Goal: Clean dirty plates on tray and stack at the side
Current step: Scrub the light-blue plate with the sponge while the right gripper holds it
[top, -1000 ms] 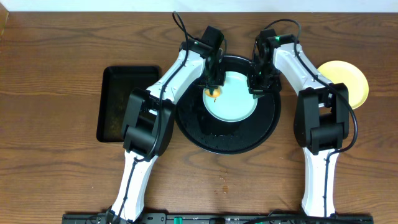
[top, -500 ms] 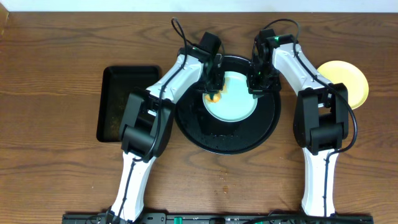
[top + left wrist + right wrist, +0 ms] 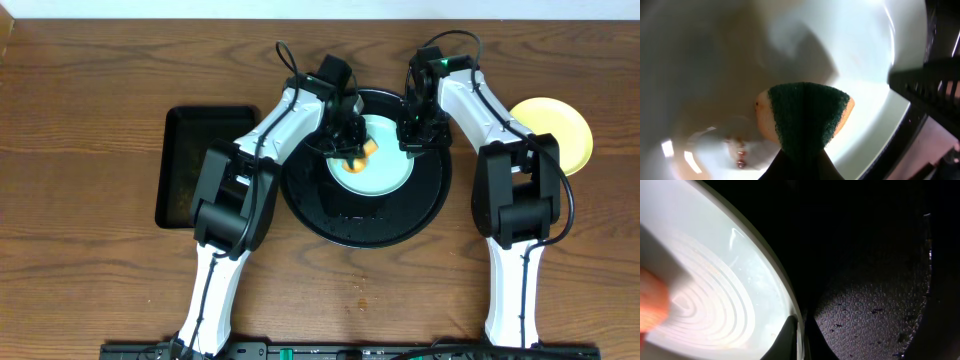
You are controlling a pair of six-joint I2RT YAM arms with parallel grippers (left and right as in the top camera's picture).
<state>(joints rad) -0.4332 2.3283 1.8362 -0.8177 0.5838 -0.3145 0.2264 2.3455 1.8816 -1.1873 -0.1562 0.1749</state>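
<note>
Whereas the left wrist view shows an orange sponge (image 3: 807, 117) with a green pad pressed on the mint plate (image 3: 865, 65) beside a brown smear (image 3: 740, 159), the overhead view shows the left hand (image 3: 350, 142) clenched on that sponge and the round black tray (image 3: 330, 215) carrying the plate. The right hand (image 3: 800, 345) is clamped on the plate's rim; specks (image 3: 840, 325) dot the tray beyond it. Farther right of this hand, a yellow plate (image 3: 562, 125) lies on the tabletop (image 3: 100, 280), partly hidden by the arm (image 3: 490, 105).
</note>
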